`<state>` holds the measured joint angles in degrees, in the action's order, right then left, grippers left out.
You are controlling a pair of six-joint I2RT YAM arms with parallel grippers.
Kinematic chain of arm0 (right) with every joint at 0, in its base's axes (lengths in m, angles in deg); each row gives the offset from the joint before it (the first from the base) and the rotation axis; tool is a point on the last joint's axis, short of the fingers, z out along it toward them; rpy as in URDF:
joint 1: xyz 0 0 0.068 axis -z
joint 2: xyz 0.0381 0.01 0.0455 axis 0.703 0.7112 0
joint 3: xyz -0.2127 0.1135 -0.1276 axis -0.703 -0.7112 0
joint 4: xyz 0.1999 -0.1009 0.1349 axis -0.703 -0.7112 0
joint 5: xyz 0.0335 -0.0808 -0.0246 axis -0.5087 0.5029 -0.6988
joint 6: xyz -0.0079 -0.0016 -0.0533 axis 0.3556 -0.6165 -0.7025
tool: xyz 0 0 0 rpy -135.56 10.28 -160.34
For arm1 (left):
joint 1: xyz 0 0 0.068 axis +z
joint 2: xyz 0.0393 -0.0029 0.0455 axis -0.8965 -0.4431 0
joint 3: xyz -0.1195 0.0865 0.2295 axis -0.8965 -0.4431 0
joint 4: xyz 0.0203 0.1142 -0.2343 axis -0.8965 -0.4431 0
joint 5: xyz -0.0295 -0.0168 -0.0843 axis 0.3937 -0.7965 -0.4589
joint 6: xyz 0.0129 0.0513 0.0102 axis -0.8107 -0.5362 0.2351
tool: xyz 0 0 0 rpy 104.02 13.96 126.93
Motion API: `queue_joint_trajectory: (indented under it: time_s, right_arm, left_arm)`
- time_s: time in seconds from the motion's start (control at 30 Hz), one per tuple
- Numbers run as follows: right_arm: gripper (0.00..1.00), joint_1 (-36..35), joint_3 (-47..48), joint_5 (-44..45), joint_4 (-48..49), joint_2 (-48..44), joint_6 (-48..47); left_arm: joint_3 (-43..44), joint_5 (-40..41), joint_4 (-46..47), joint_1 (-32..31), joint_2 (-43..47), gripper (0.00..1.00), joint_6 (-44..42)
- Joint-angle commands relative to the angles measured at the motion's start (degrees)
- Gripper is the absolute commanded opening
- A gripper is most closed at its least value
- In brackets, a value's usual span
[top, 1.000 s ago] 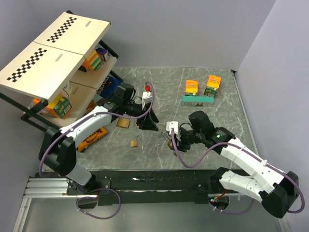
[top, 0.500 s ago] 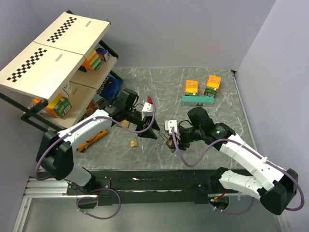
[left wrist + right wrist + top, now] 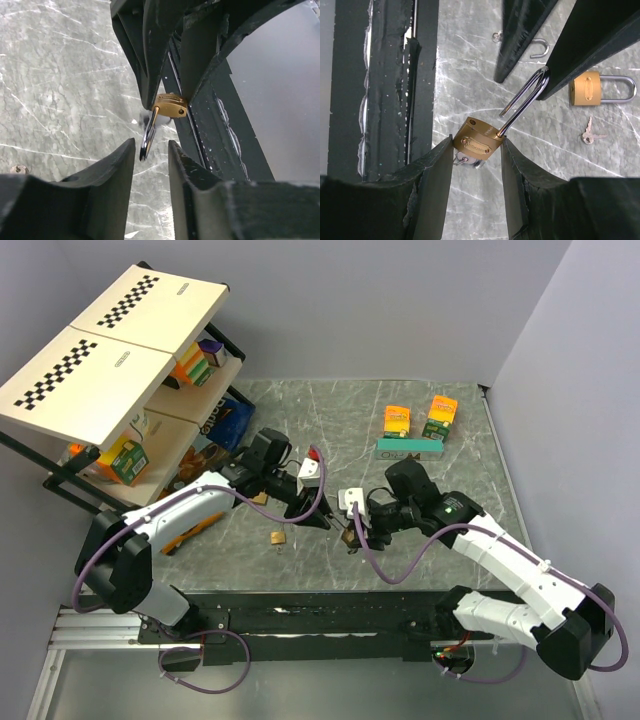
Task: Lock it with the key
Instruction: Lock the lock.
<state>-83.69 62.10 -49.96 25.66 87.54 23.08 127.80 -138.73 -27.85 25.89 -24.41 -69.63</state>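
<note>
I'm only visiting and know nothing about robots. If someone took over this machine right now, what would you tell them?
Right gripper: shut on the brass padlock.
Left gripper: open, fingers either side of the shackle, not gripping it.
Key: hangs below the padlock, apparently in its keyhole.
Done: padlock picked up, key in place.
Left: the shackle stands open. Press it shut, grip the key and turn it.
</note>
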Motion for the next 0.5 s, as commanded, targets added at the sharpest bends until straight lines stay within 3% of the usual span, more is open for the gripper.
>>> queue_joint_trajectory:
  time_s: [0.0,0.1,0.2,0.27,0.33,0.4,0.47]
  right_arm:
    - [0.0,-0.7,3.1,-2.7,1.5,0.1,-1.0]
    - [0.0,-0.7,3.1,-2.6,1.8,0.2,-0.8]
    - [0.0,-0.8,3.3,-2.0,2.8,0.3,0.0]
    - [0.03,-0.8,3.5,-0.5,3.7,0.5,3.1]
    - [0.36,-0.2,4.3,1.1,3.3,0.3,5.6]
    - [0.84,2.5,4.8,-0.5,3.5,-0.9,7.2]
    - [0.99,4.9,4.8,-3.0,3.9,-2.0,9.1]
  left_arm:
    - [0.3,-0.4,2.6,-0.6,2.2,0.35,-0.2]
    - [0.4,-0.2,2.8,-0.6,2.4,0.26,-0.1]
    - [0.3,0.0,3.1,-0.6,2.7,0.01,0.6]
    - [0.6,0.8,4.2,-0.5,2.7,0.01,3.5]
    - [1.5,-0.1,3.1,0.5,2.6,0.01,4.2]
    - [1.7,-0.9,3.4,1.8,3.4,0.01,6.1]
    - [1.8,-1.4,3.8,3.1,4.7,0.01,7.9]
